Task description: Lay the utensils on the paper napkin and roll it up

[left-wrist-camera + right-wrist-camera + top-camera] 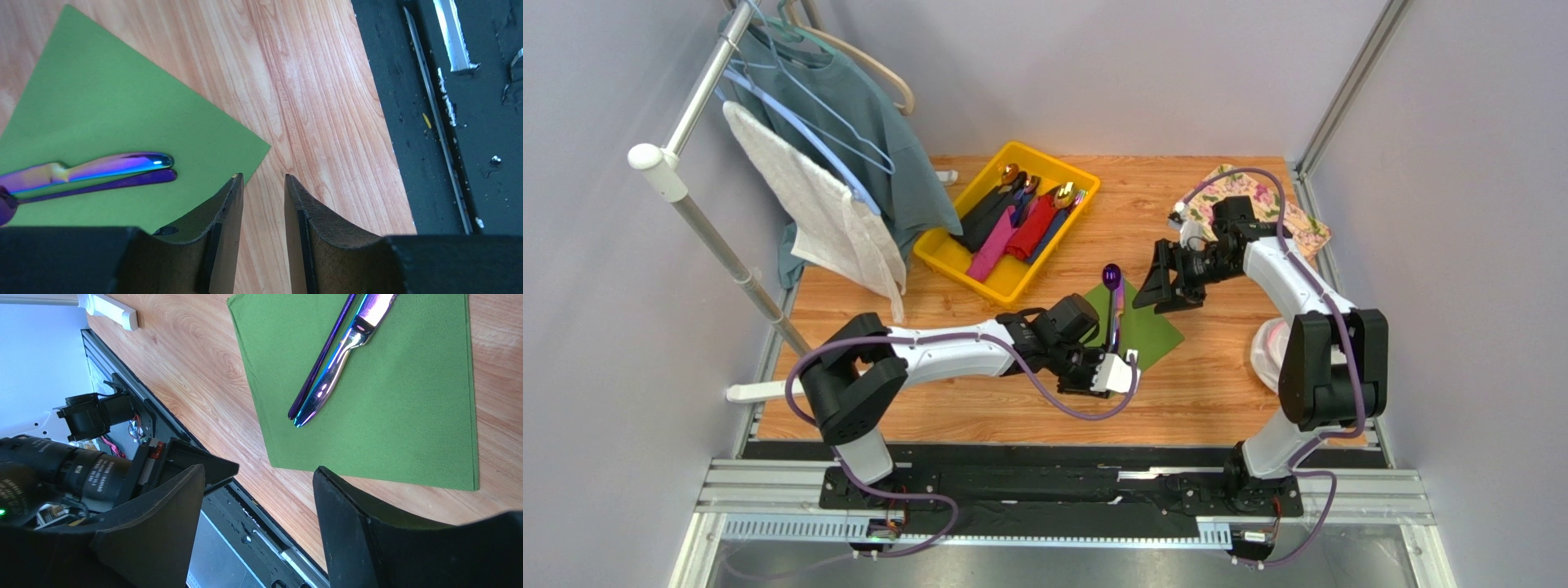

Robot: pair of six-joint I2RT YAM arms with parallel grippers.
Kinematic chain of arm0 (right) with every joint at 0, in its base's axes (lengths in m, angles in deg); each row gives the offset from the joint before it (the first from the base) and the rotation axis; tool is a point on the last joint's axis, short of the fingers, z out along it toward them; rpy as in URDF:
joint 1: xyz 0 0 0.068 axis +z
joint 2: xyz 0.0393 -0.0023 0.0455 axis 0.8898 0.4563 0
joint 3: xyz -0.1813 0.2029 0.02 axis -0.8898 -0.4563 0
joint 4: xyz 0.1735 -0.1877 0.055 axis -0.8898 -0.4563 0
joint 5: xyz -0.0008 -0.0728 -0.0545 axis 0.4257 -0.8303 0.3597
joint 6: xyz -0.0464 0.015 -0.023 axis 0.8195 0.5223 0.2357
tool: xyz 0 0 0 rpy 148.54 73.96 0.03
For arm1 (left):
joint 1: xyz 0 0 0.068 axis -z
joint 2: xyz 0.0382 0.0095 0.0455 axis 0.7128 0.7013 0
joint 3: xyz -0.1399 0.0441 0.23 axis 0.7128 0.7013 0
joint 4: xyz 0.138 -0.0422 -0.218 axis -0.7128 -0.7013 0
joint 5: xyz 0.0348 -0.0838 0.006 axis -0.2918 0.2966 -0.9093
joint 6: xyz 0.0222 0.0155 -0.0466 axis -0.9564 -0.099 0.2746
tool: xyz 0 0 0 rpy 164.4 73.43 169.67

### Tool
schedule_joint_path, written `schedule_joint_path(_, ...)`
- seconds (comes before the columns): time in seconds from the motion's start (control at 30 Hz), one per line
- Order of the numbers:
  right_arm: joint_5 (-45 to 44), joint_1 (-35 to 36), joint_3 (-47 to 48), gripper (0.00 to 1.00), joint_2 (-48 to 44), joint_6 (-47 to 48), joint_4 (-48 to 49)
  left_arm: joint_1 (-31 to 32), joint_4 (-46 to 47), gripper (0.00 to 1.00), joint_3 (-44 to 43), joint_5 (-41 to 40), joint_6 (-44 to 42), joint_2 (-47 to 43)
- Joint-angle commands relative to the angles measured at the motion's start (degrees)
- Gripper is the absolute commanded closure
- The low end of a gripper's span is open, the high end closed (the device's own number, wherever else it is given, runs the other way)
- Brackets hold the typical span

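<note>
Counter (pixel 1234 233): wood-grain, grey walls (pixel 1112 74) around.
Paper napkin (pixel 1151 326): flat mid-frame, two utensils (pixel 1117 306) on it.
Left pincer (pixel 264 184): narrowly spread, empty, at napkin's lower corner.
Right pincer (pixel 258 471): widely spread, empty.

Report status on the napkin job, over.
Left gripper open, empty, at corner of green paper napkin. Right gripper open, empty. Iridescent knife on napkin, unrolled. Other utensils in yellow tray; nothing blocking.

Top cam overhead, far; both wrist cams close, share napkin (pixel 399 416)
</note>
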Motion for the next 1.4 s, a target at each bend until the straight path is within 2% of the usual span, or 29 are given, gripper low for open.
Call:
schedule_joint_path(0.0, -0.05, 0.30, 1.52, 0.32, 0.62, 0.49, -0.32, 0.41, 1.37, 0.60, -2.03, 2.57, -5.36, 2.73)
schedule_joint_path(0.63, -4.01, 0.21, 1.96, 0.35, -0.35, 0.49, 0.65, 2.26, -2.32, 0.59, -8.10, 0.65, -6.07, 11.27)
schedule_joint_path(0.97, -3.92, 0.04, 2.67, 0.35, -0.96, 0.32, 0.12, 2.26, -3.38, 0.67, -8.55, -1.03, -5.45, 13.90)
schedule_joint_path(1.07, -3.57, 0.12, 2.84, 0.35, -0.88, 0.32, 0.03, 2.26, -3.11, 0.72, -8.02, -1.03, -5.98, 13.99)
schedule_joint_path(1.1, -3.65, 0.04, 2.76, 0.35, -0.88, 0.32, 0.03, 2.17, -3.11, 0.78, -8.19, -1.03, -5.89, 14.08)
schedule_joint_path(1.37, -3.57, 0.03, 2.49, 0.35, -1.14, 0.32, 0.03, 2.26, -2.59, 1.00, -8.10, -0.94, -3.35, 13.73)
